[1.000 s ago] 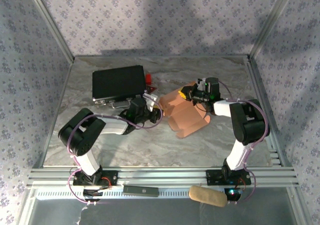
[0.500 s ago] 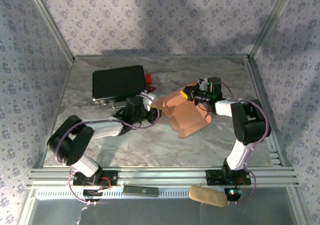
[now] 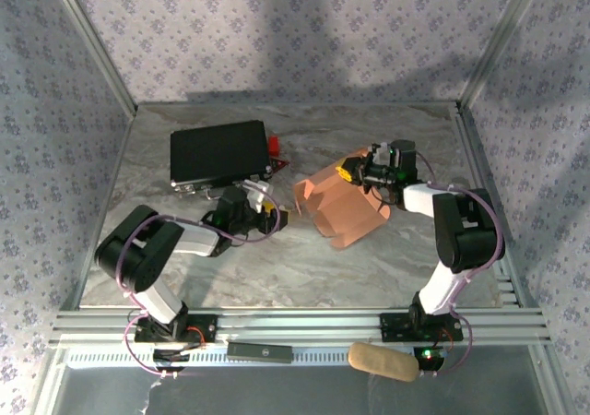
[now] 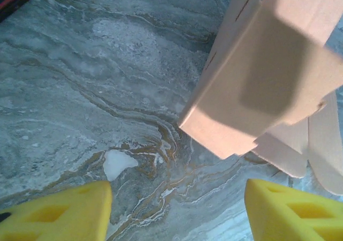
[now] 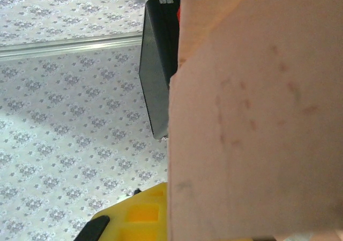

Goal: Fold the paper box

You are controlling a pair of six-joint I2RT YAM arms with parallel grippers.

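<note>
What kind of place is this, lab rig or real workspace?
Most likely a lab test cell: aluminium frame around a marble-look table, patterned backdrop walls, left arm and right arm bolted at the near rail, one paper box as workpiece.

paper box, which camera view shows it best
Top external view: it shows the whole paper box, half folded, with its flaps. The left wrist view catches one folded corner and some flaps; the right wrist view sees a plain panel too close to read its shape.
</note>
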